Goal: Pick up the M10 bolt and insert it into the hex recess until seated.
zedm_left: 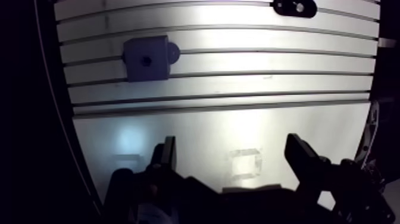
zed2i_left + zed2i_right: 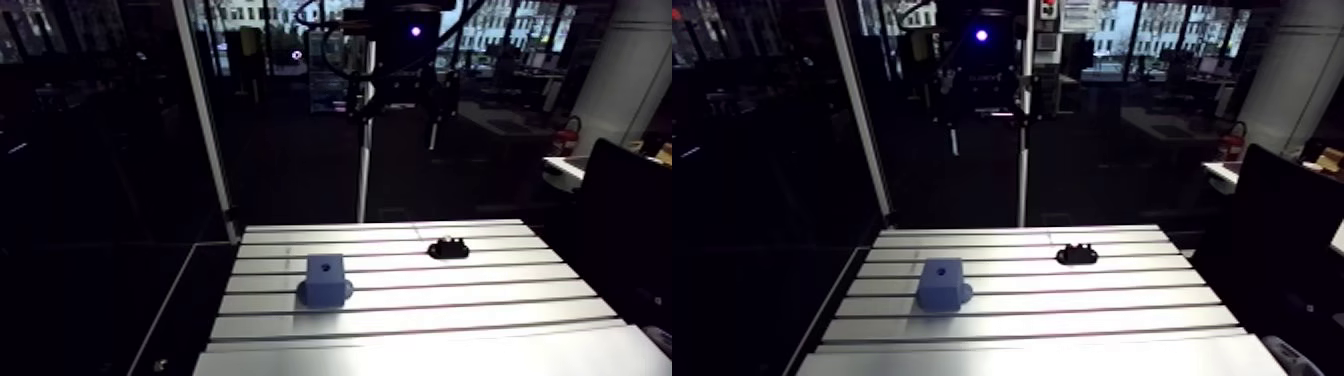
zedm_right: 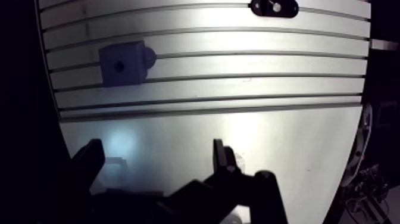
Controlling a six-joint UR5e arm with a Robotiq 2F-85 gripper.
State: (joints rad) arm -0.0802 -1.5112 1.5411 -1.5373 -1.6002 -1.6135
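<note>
Claw point(image 1: 232, 146) fingers rise closest to the lens, spread wide with nothing between them, hanging over the smooth near strip of the table point(image 1: 208, 119). From this I judge the step in hand to be the reach for the bolt point(image 1: 294, 6), a small silver piece in a black holder close to the table's far edge, toward its right corner as the arm view shows it. That it stands in a holder is plain from the arm view. To do it well, the claw should travel over the slotted rows to the far edge and centre itself above the piece. It should stay wide on the way down and close only once the bolt sits squarely between the fingers, so it hangs straight for the insertion. A blue block point(image 2: 325, 277) with a dark hole point(image 1: 145, 59) in its top sits on the middle rows toward the left edge, well apart from the bolt and off the direct line, so nothing blocks the reach.
</note>
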